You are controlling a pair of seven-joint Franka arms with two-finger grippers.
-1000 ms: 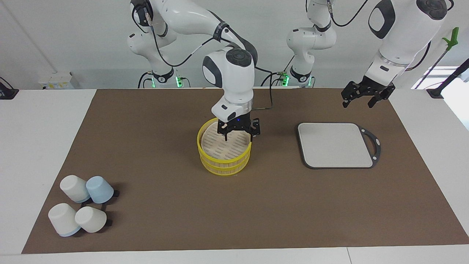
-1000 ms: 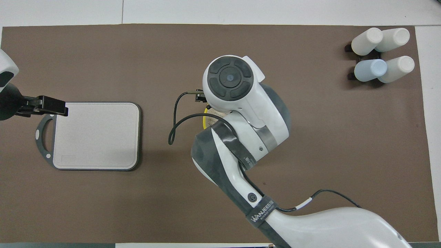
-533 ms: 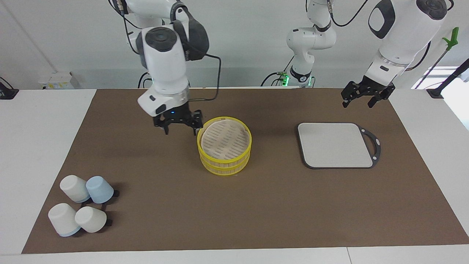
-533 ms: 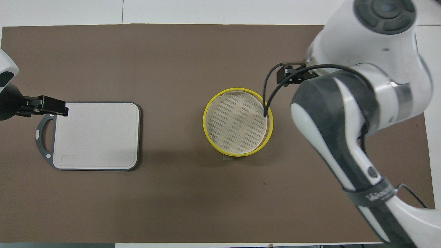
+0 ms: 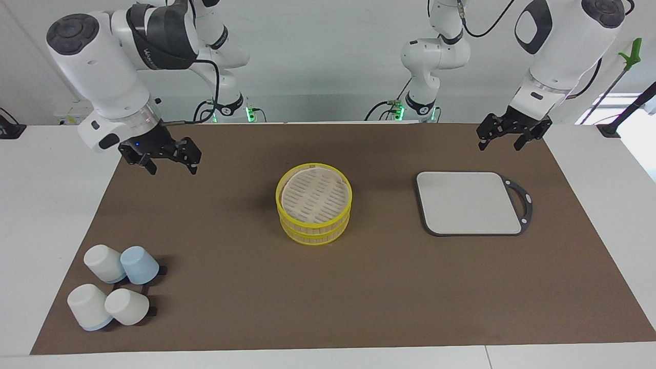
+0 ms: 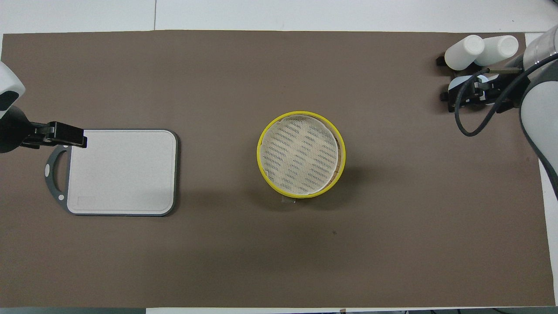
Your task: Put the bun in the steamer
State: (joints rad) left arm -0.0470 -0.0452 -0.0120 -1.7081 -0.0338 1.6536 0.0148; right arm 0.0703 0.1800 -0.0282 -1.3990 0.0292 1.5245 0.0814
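A white tabletop (image 5: 31, 215) carries a broad brown mat (image 5: 359, 287), with pale walls at the robots' end. The steamer (image 5: 313, 210) stands near the middle of the mat, its slotted top bare in both views. No bun shows anywhere: not on the steamer, not on the grey board (image 5: 469, 202) toward the left arm's end, not on the mat. It may lie inside the basket, though I cannot tell.

The right gripper (image 5: 169, 160) hangs raised over the mat's corner at the right arm's end, jaws wide and empty. The left gripper (image 5: 505, 136) waits above the mat near the board's handle, jaws also wide and holding nothing.

Judged from this, either the placing is done and the arms are parked, or the bun has yet to be found; the next move calls for locating it before any reach.

Room is generous. The steamer stands well apart from the board and from the cluster of cups (image 5: 115, 292) at the mat's corner farther from the robots. Open mat surrounds the basket on every side, and nothing sits close to the tabletop's edge except the cups.
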